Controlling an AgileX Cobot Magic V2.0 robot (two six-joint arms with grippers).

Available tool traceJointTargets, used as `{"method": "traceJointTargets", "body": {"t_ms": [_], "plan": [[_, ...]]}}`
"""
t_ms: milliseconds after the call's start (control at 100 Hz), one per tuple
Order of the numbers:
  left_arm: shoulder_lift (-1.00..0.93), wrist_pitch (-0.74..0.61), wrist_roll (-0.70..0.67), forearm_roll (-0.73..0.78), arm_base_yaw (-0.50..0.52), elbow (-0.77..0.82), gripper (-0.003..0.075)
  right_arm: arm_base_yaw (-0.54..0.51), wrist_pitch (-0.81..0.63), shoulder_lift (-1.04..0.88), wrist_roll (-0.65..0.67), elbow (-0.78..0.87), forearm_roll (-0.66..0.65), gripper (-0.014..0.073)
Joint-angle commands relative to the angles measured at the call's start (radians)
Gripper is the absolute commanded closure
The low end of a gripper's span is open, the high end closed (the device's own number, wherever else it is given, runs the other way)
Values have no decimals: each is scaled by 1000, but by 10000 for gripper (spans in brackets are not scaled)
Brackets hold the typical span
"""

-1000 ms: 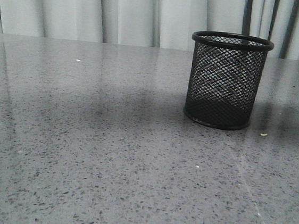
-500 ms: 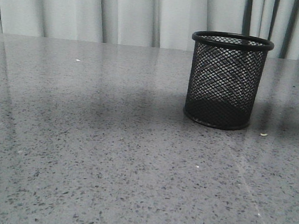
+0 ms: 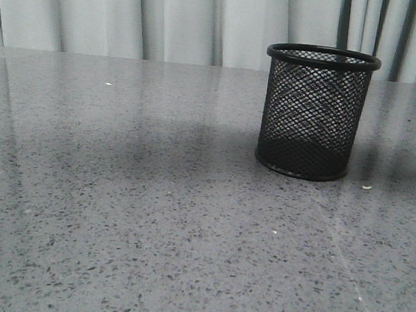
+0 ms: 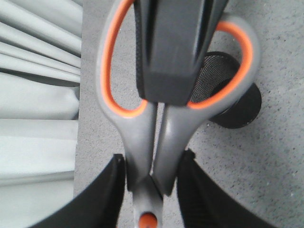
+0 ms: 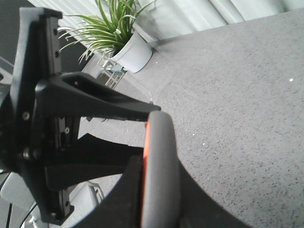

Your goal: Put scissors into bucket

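Grey-and-orange scissors (image 4: 142,142) are off the table (image 3: 111,228) and held in the air, above and a little to one side of the bucket (image 3: 316,115). In the left wrist view you can see its mesh mouth through one handle loop. That suits a drop from overhead, since the bucket stands upright with its mouth facing up.

Your left gripper (image 4: 152,185) is at the scissors just above the pivot, a finger beside each shank. Your right gripper (image 5: 159,199) looks clamped across the flat of the handles, with one dark finger on either side of the grey edge. With two grippers at one tool, I read this as a hand-over or a re-grip, so the blades can point down for the drop. Which arm lets go, I can't tell.

By count, you have one pair of scissors with two loops, one bucket with nothing in it, and two grippers at the tool. Neither arm shows in the front view.
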Motion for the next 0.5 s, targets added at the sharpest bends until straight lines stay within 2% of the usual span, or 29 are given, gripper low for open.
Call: {"method": "traceJointTargets", "body": {"t_ms": [0,70,150,230,310,420,490], "plan": [[-53,-87,-53,-52,-5,-32,327,-2,33,-22,-20,-33,35,665],[-79,-99,-100,-52,-5,-32,220,-2,31,-22,-20,-39,-23,663],[-114,-86,-125,-42,-5,-32,203,-9,31,-22,-20,-41,-75,656],[-171,-54,-220,-5,-5,-32,255,-29,34,-26,-20,-41,-94,656],[-236,-28,-375,50,-5,-32,353,-64,39,-40,-22,-51,-124,656],[-320,15,-574,179,-5,-32,493,-119,83,-65,-22,-105,-230,656],[-374,52,-660,243,-5,-32,540,-152,133,-82,-20,-158,-300,655]]}}
